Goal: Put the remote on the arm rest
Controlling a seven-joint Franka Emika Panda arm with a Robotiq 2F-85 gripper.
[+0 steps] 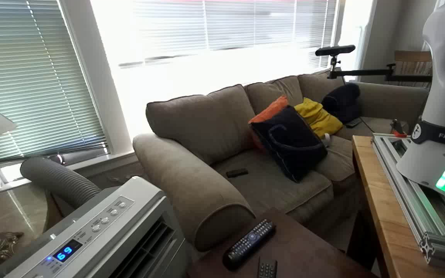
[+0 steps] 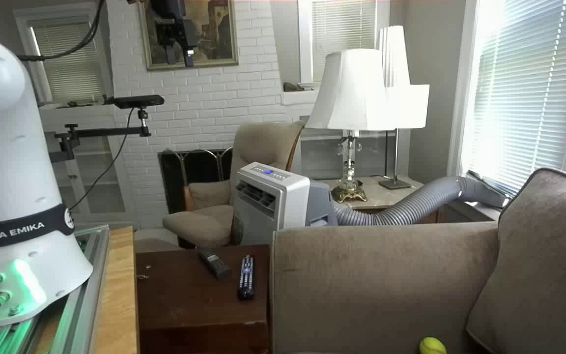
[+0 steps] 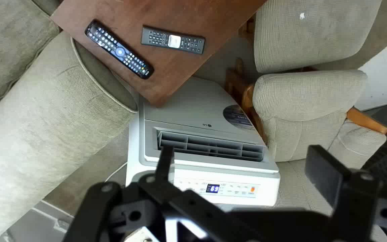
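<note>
Well below the claw, remotes.

Access to sofa arm rest: from above, along its rolled top. Sofa back cushion rises at the rear end, blocking there. Portable air conditioner stands just beside the outer flank. On the wooden side table, a gap separates black remote from dark grey remote. Gripper: free air between spread jaws.

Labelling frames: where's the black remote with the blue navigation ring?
Upper left in the wrist view, the black remote lies on the brown tabletop, between the sofa arm rest and the dark grey remote.
</note>
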